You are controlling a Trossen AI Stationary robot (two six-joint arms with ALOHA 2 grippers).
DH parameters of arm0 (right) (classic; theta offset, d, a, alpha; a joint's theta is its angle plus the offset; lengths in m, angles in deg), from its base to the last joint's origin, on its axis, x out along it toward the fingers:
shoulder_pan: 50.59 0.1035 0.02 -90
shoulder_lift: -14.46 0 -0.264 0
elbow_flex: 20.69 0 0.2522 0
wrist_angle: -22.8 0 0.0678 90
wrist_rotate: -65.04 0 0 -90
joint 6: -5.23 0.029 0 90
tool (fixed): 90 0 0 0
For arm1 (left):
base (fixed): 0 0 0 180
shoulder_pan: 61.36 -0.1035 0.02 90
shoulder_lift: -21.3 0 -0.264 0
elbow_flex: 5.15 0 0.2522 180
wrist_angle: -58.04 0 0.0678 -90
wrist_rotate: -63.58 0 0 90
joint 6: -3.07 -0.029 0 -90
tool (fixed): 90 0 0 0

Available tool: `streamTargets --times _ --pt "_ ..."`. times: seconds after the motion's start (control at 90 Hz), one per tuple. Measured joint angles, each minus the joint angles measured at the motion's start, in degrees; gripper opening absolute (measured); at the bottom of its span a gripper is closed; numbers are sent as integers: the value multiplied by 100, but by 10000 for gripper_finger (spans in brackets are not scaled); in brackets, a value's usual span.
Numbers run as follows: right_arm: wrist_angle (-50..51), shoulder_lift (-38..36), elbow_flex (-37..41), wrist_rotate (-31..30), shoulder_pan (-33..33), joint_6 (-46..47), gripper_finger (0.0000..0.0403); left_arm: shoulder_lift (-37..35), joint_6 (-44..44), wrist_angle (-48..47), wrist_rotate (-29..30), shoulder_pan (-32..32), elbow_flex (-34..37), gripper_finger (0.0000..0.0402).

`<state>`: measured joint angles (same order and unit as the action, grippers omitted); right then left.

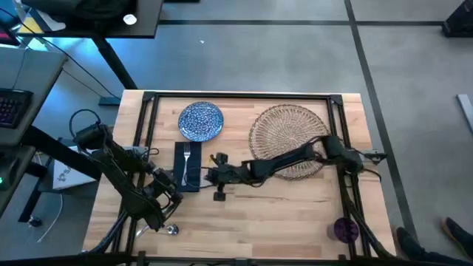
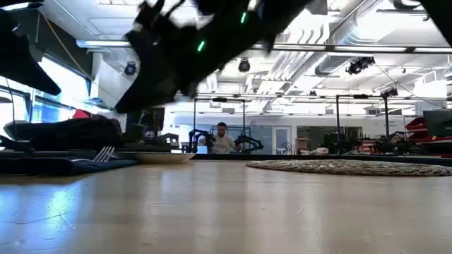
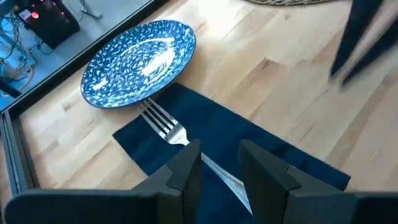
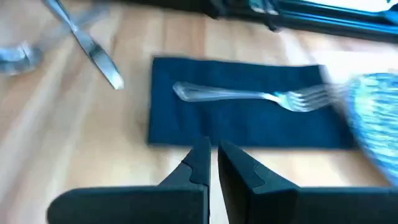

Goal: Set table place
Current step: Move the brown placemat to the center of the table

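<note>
A dark navy napkin (image 1: 188,164) lies flat on the table (image 1: 281,214), with a silver fork (image 3: 163,123) on top, its tines toward the blue speckled plate (image 1: 201,120). My left gripper (image 3: 219,167) hovers open to the front-left of the napkin. My right gripper (image 4: 212,155) is shut and reaches in from the right, its tips at the napkin's right long edge (image 4: 249,145). The wicker placemat (image 1: 290,140) lies at the far right. The purple cup (image 1: 345,229) stands near the front right. My right gripper comes in slanting down from the table's right, and its shut fingertips (image 4: 200,157) are at the napkin's long edge. I cannot tell whether they touch the cloth.
A knife (image 4: 93,51) and another silver piece (image 4: 13,57) lie on the wood to the left of the napkin's near end; the silver piece (image 1: 171,230) also shows near the front edge. A black rail frame (image 1: 244,95) runs around the table. Bare wood lies between napkin and cup.
</note>
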<state>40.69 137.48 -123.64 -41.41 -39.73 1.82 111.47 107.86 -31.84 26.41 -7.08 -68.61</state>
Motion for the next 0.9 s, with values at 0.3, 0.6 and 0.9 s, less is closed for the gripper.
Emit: streamTargets --times 0.3,0.6,0.9 --pt "3479 -1336 0 -1784 -11 -196 0 0 0 133 -22 0 0 90" --pt "5791 -1744 0 -2106 -74 1213 0 0 -112 159 -796 0 0 90" --pt "8080 -1746 3 -2110 -315 2600 0 0 -642 302 -1659 0 0 90"
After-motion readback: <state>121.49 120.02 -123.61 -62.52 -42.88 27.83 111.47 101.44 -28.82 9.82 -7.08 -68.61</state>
